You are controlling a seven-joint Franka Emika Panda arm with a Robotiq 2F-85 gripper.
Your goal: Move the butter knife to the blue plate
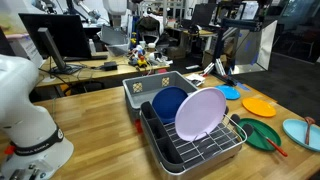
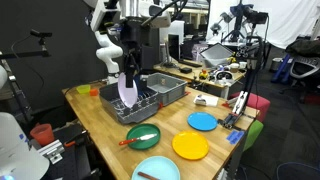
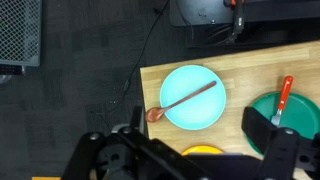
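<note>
The butter knife (image 3: 283,100) is slim and orange-red. It lies on a green plate (image 3: 300,125) at the right edge of the wrist view. It also shows in both exterior views (image 1: 272,143) (image 2: 134,139). The bright blue plate (image 1: 230,92) (image 2: 203,121) lies flat on the wooden table beyond the orange plate (image 2: 190,146); it is out of the wrist view. My gripper (image 3: 190,160) (image 2: 132,72) is open and empty, high above the table and apart from the plates. In an exterior view it hangs in front of the dish rack.
A pale teal plate (image 3: 193,97) with a small reddish spoon (image 3: 185,100) sits near the table's edge. A dish rack (image 1: 195,145) holds an upright navy plate (image 1: 168,103) and a lavender plate (image 1: 200,113). A grey bin (image 1: 150,88) stands behind it.
</note>
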